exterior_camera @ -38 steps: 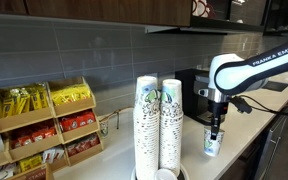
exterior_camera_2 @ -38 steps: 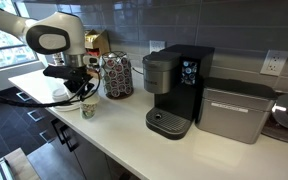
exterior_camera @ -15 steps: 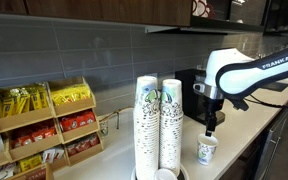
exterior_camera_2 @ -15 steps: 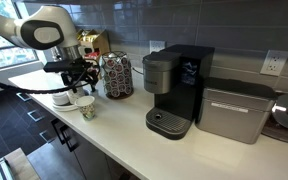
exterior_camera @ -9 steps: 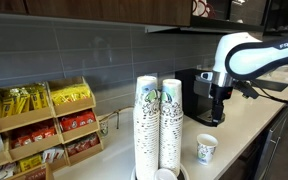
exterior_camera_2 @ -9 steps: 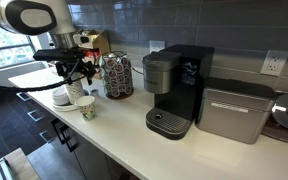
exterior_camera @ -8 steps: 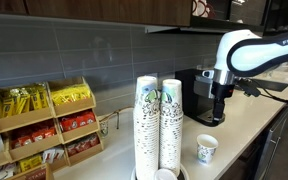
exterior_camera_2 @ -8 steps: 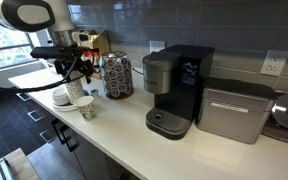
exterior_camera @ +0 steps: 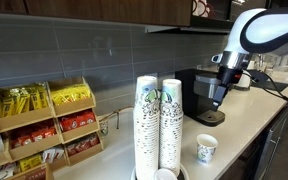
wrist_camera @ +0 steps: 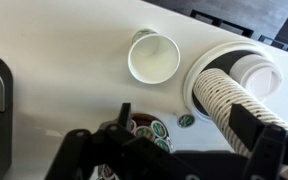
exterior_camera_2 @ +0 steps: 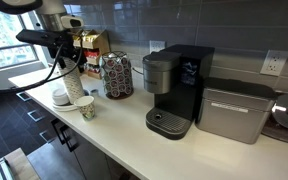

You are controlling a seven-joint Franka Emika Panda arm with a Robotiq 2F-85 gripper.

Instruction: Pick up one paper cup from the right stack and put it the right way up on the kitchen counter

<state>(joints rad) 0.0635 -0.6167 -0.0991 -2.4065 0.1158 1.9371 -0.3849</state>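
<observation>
The robot's big, round white arm (exterior_camera: 269, 28) was made of smooth, fat parts joined together. Thin black cables (exterior_camera_2: 34, 83) looped off it. Its black metal gripper (wrist_camera: 174, 150) had two dark fingers (wrist_camera: 269, 150).

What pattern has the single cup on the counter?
The paper cup is white with dark speckles, best in an exterior view.

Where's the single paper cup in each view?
Exterior view: paper cup lower right, right of cup stacks.
Exterior view: paper cup lower left, beside cup stacks.
Wrist view: paper cup top centre, left of cup stacks.
Shared landmark: cup stacks.
</observation>
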